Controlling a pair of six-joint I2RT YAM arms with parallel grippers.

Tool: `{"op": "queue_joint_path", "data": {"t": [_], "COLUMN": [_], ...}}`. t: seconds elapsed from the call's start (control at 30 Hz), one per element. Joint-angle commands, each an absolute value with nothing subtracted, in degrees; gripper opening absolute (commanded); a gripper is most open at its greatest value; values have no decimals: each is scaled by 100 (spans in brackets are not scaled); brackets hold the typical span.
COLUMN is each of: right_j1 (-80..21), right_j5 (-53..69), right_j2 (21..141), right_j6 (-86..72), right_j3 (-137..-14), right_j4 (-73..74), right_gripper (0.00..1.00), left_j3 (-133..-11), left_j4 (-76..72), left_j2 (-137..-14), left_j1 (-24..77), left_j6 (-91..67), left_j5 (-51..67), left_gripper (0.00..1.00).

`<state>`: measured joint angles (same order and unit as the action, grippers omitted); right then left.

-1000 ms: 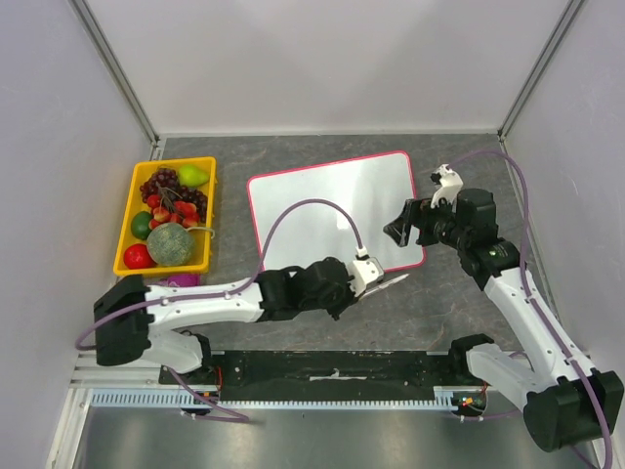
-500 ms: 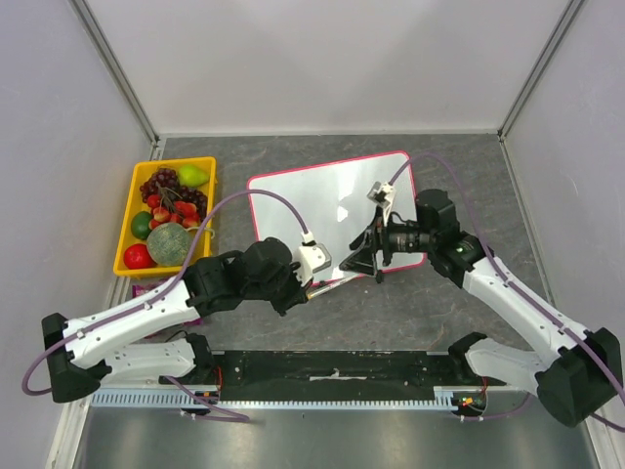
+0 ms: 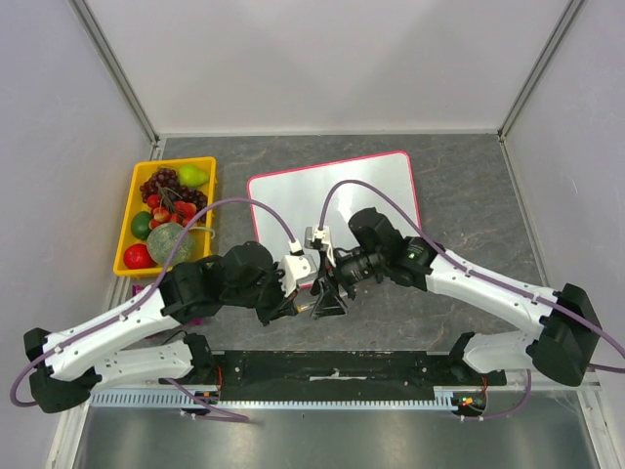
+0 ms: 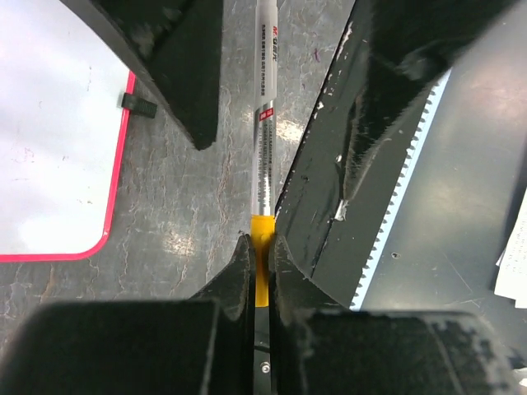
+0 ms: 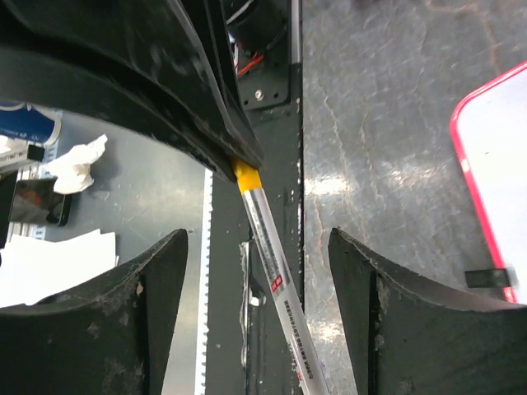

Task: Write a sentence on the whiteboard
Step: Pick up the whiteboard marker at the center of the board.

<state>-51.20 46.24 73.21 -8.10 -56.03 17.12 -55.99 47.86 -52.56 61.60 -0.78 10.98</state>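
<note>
Where the left claw clamps the marker, its yellow end is half-hidden.

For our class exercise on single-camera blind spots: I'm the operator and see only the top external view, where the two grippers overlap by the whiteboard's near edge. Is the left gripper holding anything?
Observer: Yes. In the left wrist view the left gripper is shut on a marker, pinching its yellow end.
Operator: Does the right gripper grip it too?
Observer: No. In the right wrist view the right gripper is open; the marker's barrel runs between its fingers with a gap on each side.
Operator: Is the marker over the whiteboard?
Observer: No. In the left wrist view it sits to the side of the whiteboard, off its pink-framed corner, not over the white surface.
</note>
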Motion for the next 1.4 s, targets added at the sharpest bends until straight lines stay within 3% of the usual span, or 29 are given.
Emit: {"op": "queue_joint_path", "data": {"t": [0.0, 0.13, 0.3, 0.37, 0.47, 0.53, 0.57, 0.7, 0.93, 1.1, 1.23, 1.37], "right_j1": [-5317, -5423, -5467, -5467, -5467, -5458, -5458, -5371, -4755, -4737, -4737, -4737], "right_j5": [4640, 4763, 4764, 4764, 4467, 4045, 3852, 2877, 1926, 1644, 1758, 1723], "right_j2": [7409, 7471, 7550, 7506, 7409, 7365, 7322, 7041, 5715, 5195, 5063, 4922], "right_j6": [-606, -606, -650, -711, -922, -1106, -1238, -1975, -4252, -5035, -5221, -5230], "right_j3": [-5572, -5520, -5493, -5423, -5361, -5326, -5283, -5098, -3676, -2998, -2839, -2795], "right_j4": [1811, 1784, 1679, 1556, 1345, 1214, 1100, 476, -1887, -3101, -3515, -3428], "right_gripper": [74, 60, 1, 0, 0, 0, 0, 0, 0, 0, 0, 0], "left_j3": [-5748, -5678, -5634, -5642, -5713, -5652, -5599, -5502, -4967, -4579, -4395, -4219], "left_j4": [4676, 4588, 4500, 4439, 4360, 4228, 4167, 3956, 2543, 995, -391, -1334], "left_j2": [-4949, -4834, -4729, -4685, -4571, -4396, -4308, -3956, -3700, -4200, -4701, -5140], "left_j1": [6161, 6152, 6152, 6161, 6152, 6161, 6161, 6152, 6152, 5934, 5337, 4940], "left_j6": [132, 97, 62, -121, -552, -982, -1193, -2020, -3163, -3594, -3963, -4306], "left_j5": [1275, 1257, 1169, 933, 84, -638, -946, -1748, -1601, -714, 638, 1300], "left_gripper": [2, 2, 2, 3, 41, 75, 84, 100, 100, 100, 98, 86]}}
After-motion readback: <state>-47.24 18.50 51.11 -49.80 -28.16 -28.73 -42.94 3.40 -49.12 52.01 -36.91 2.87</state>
